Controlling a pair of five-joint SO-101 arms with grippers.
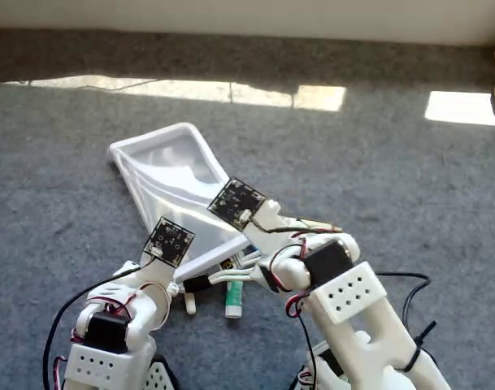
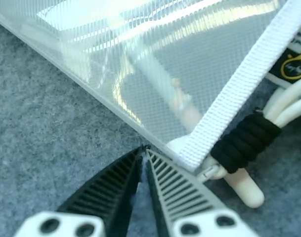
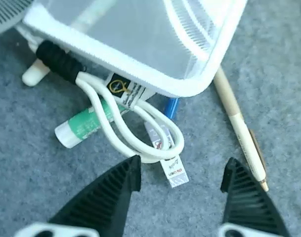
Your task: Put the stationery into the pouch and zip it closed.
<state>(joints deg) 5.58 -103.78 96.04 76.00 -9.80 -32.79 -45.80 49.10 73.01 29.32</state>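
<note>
Right claw (image 3: 182, 167) jaws wide, white cord loop (image 3: 113, 123) just ahead between them. Green-white glue stick (image 3: 86, 126) and beige pen (image 3: 239, 128) lie beyond, outside translucent white mesh pouch (image 3: 140, 39). Left claw (image 2: 143, 154) jaws closed at pouch corner. Risk I flag: closing now snags cord and drags pouch.

light: bright daylight from the far side | sun patches (image 1: 190, 88) lay in a band across the far carpet (image 1: 393, 187) | near carpet evenly lit | glare: pouch (image 1: 162, 162) shone white, streaked across its mesh in both wrist views | shadows: soft, close under cord (image 3: 59, 61) and pen (image 3: 239, 128)
</note>
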